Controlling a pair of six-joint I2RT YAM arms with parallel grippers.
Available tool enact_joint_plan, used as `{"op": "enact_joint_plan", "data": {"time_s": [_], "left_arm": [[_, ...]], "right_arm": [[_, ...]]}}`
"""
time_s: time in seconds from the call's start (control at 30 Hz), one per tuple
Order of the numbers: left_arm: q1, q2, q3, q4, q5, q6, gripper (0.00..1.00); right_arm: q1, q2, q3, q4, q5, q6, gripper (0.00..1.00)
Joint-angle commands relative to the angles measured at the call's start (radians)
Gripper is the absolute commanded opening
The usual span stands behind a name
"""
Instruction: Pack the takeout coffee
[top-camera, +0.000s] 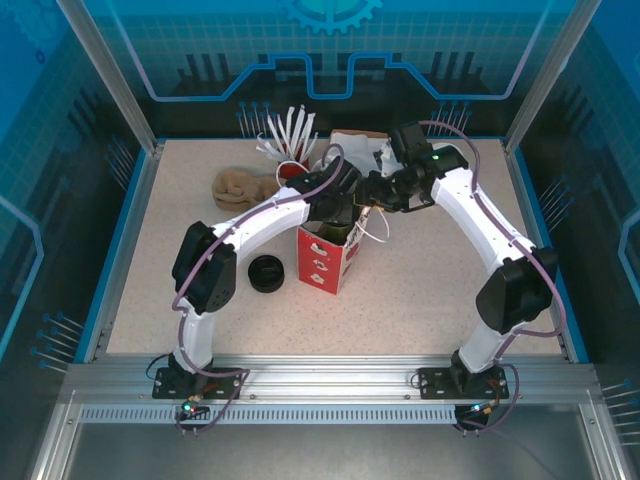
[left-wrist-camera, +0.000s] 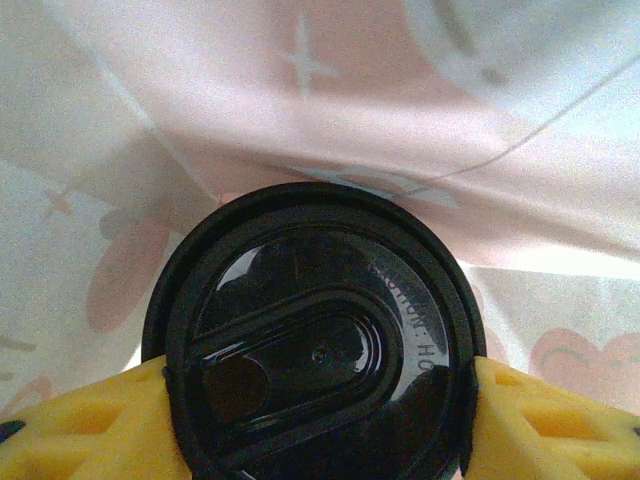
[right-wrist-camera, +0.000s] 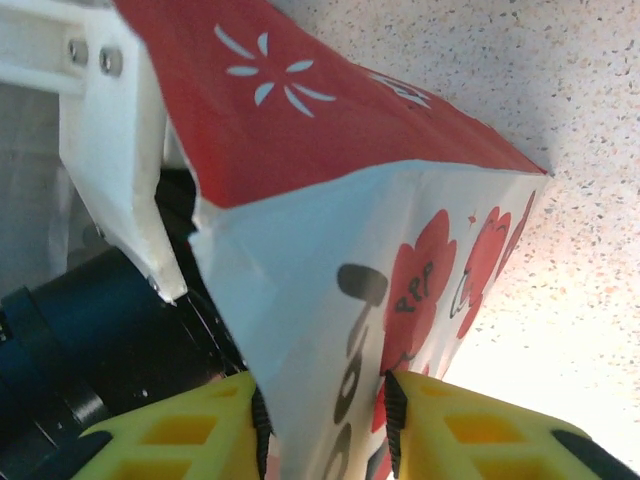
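Top view: your two arms meet over one red-and-white paper bag (top-camera: 325, 262), which stands upright near the middle of the speckled table (top-camera: 450, 290). Left wrist view: the left gripper (left-wrist-camera: 320, 425) grasps the one coffee cup (left-wrist-camera: 315, 320). Its two yellow fingers (left-wrist-camera: 80, 430) press on opposite sides of the cup's glossy black lid, which has one oval recess with one sip hole. Pale, pink-printed bag walls surround the cup on every visible side, so the coffee is inside the bag. Right wrist view: the right gripper (right-wrist-camera: 325, 435) is closing on the bag's upper edge, with one fold of the flower-printed wall between its two black pads (right-wrist-camera: 262, 425). One white cord handle (top-camera: 378, 228) loops out at the bag's right side. On the table you can count one stack of black lids (top-camera: 268, 273) just left of the bag and apart from it. At the far side are one crumpled brown cloth (top-camera: 238, 187), one bunch of white sticks (top-camera: 288, 135) in a red holder, and one box (top-camera: 355, 145).
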Motion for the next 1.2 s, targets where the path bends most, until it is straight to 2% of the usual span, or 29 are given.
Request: {"op": "enact_joint_plan", "data": {"time_s": [0.0,0.1,0.4,1.17], "left_arm": [[0.006,0.089,-0.009,-0.127,0.105,-0.014,0.65],[0.006,0.066,0.023,-0.136,0.101,-0.017,0.7],[0.005,0.004,0.131,-0.2,0.086,-0.04,0.87],[0.001,-0.103,0.307,-0.3,0.079,-0.086,0.91]], "right_arm": [[0.013,-0.002,0.03,-0.049,0.007,-0.014,0.29],[0.014,-0.003,0.045,-0.057,0.016,-0.014,0.24],[0.014,-0.017,0.065,-0.073,0.084,-0.001,0.17],[0.008,-0.008,0.123,-0.089,0.091,-0.014,0.14]]}}
